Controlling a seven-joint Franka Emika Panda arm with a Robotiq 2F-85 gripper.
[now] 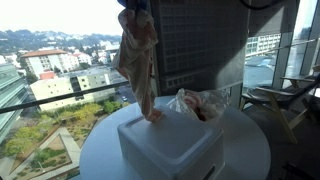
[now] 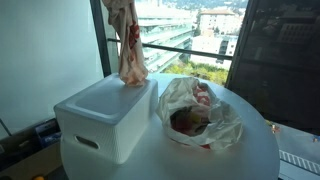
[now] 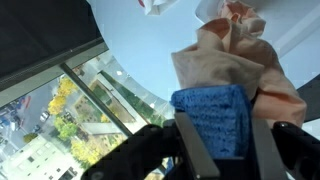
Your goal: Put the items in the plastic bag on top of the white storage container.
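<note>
My gripper [image 3: 228, 150] is shut on a blue knitted patch [image 3: 215, 120] of a pinkish-tan cloth item [image 3: 235, 60]. In both exterior views this item [image 1: 137, 55] [image 2: 128, 45] hangs long and limp from the gripper [image 1: 135, 5] at the top edge. Its lower end reaches the far edge of the white storage container [image 1: 170, 145] [image 2: 105, 115]; whether it touches the lid is unclear. The plastic bag [image 1: 200, 103] [image 2: 205, 125] lies crumpled on the table beside the container. A red round item [image 2: 188, 120] and pinkish ones show inside it.
Container and bag rest on a round white table [image 1: 250, 150] [image 2: 240, 155] set against a floor-to-ceiling window [image 1: 50, 60]. A dark panel [image 1: 195, 40] stands behind the table. A chair [image 1: 290, 95] is off to one side.
</note>
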